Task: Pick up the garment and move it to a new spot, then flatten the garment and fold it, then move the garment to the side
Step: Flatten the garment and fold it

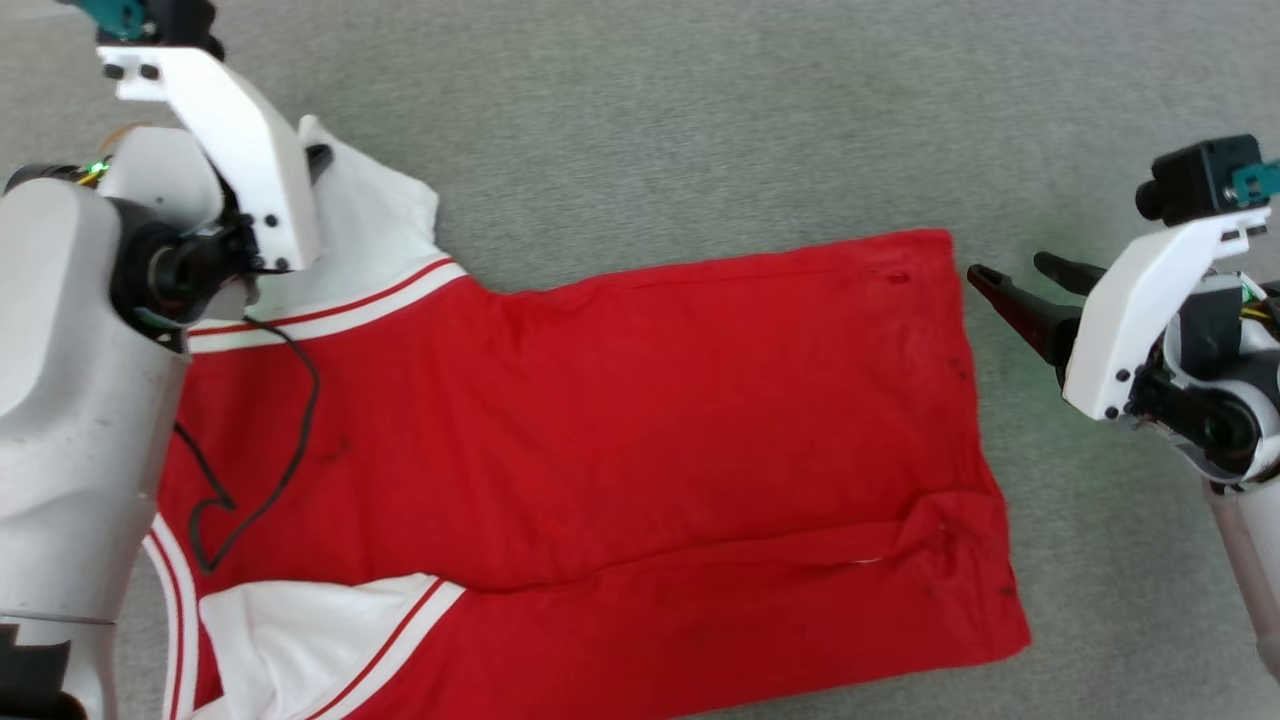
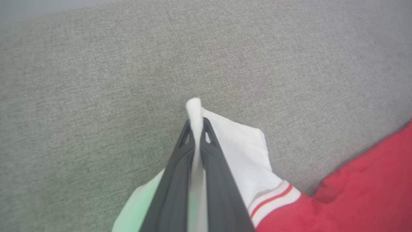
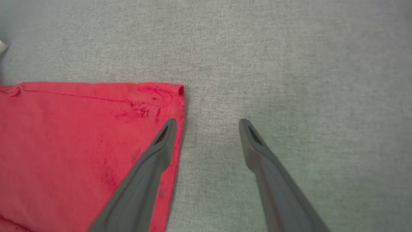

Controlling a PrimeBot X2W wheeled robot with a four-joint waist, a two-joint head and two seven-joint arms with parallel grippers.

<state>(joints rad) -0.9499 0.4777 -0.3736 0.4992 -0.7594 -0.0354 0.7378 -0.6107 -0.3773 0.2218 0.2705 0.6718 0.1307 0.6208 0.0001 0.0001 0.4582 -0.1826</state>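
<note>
**While one claw pinches a sleeve, one red shirt lies flat**

As it lies spread on the grey surface, the single shirt (image 1: 620,420) shows a smooth red body, roughly rectangular. Its hem points toward the robot's right, and one long crease runs along its near part. It has two short white sleeves, both at the robot's left end: the far sleeve (image 1: 375,225) and the near sleeve (image 1: 300,630). Each joins the red through a ribbed band of red and white stripes.

The left claw (image 2: 197,124) has its two dark fingers pressed together on the tip of the far sleeve, and a small tuft of white cloth pokes out past them. The right claw (image 1: 1005,270) hovers just beside the far hem corner, its two tapered fingers spread wide and holding nothing. In the right wrist view one finger overlaps the red edge.

One thin black cable (image 1: 290,440) loops from the left arm in front of the red cloth. The surface (image 1: 700,120) is grey, with a fine woven texture.
</note>
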